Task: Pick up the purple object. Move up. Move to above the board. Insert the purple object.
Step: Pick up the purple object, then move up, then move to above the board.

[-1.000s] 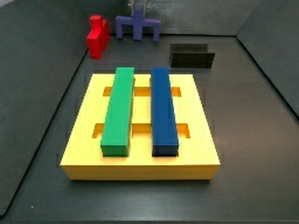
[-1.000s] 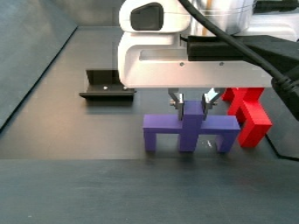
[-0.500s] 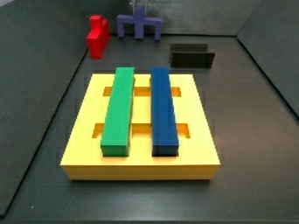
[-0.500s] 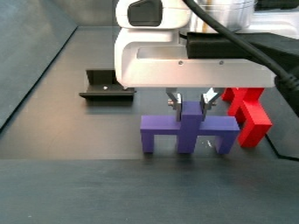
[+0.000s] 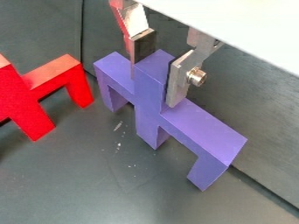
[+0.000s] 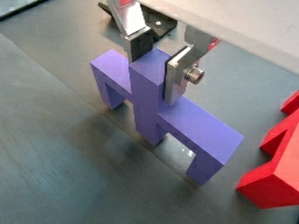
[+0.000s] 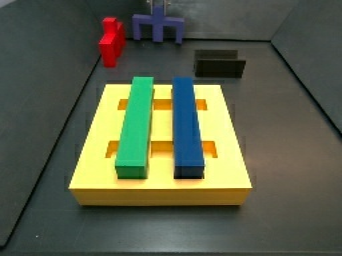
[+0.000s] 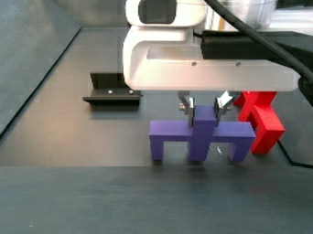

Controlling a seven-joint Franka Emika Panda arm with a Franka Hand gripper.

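Note:
The purple object (image 5: 176, 131) is held just above the dark floor, crossbar up, with its central stub rising between my fingers; it shows in both wrist views (image 6: 187, 144) and in both side views (image 7: 158, 28) (image 8: 184, 137). My gripper (image 5: 160, 72) is directly above it, and both pads press the sides of the stub (image 6: 159, 66). In a side view the gripper (image 8: 203, 110) hangs under the white hand. The board (image 7: 94, 165) is a thick yellow slab nearer the front, carrying a green bar (image 7: 136, 120) and a blue bar (image 7: 187, 125).
A red block (image 7: 110, 40) (image 8: 261, 119) stands close beside the purple object (image 5: 41, 92) (image 6: 274, 166). The dark fixture (image 7: 221, 65) sits between the pieces and the board (image 8: 113, 91). Grey walls enclose the floor.
The hand and the purple object have shifted only very slightly; in a side view the piece sits a touch higher. The board and the red block have not moved.

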